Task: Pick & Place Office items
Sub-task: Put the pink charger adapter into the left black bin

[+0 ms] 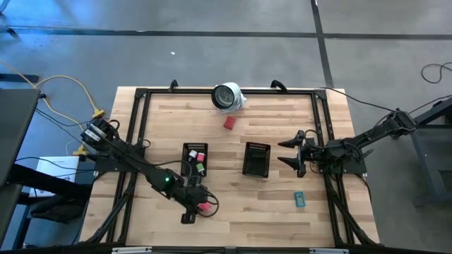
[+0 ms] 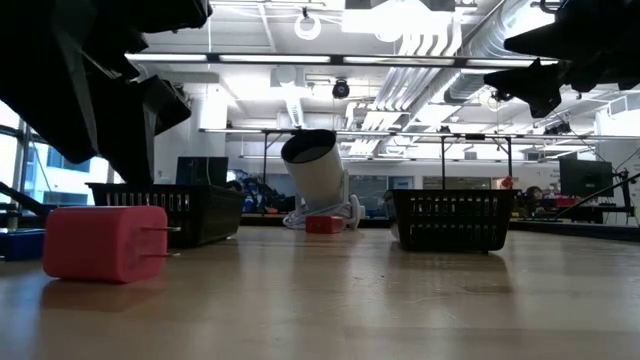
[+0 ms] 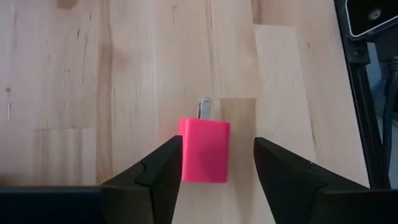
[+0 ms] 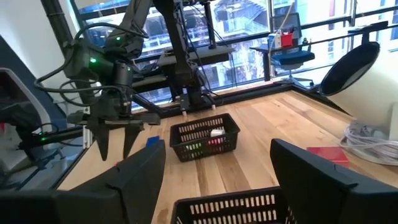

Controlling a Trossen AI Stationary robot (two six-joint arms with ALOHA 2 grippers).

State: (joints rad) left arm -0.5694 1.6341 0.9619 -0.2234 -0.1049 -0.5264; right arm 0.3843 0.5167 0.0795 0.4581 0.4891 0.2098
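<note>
Pink plug-shaped piece (image 3: 205, 151) lies on the bare wood near the front edge of the table (image 1: 240, 219), metal prongs pointing away from the left gripper (image 3: 217, 163). That gripper stands over it with its fingers spread, one on each side of the piece, a gap showing on the right side; whether the other finger touches it cannot be told. In the low view the same piece sits flat on the tabletop, close to the camera.

Further back, the left mesh tray (image 1: 195, 159) holds several small coloured items, red and green among them. Beside it, towards the right, stands the second mesh tray (image 1: 256, 159). A teal piece (image 1: 299, 200) rests on the wood near the right front corner. The right gripper (image 1: 291, 153) hovers just right of the second tray, fingers wide apart and holding nothing.

Beyond the trays a red piece (image 1: 229, 123) lies on the table, and near the far edge sits a white round object with a dark face (image 1: 227, 97).
</note>
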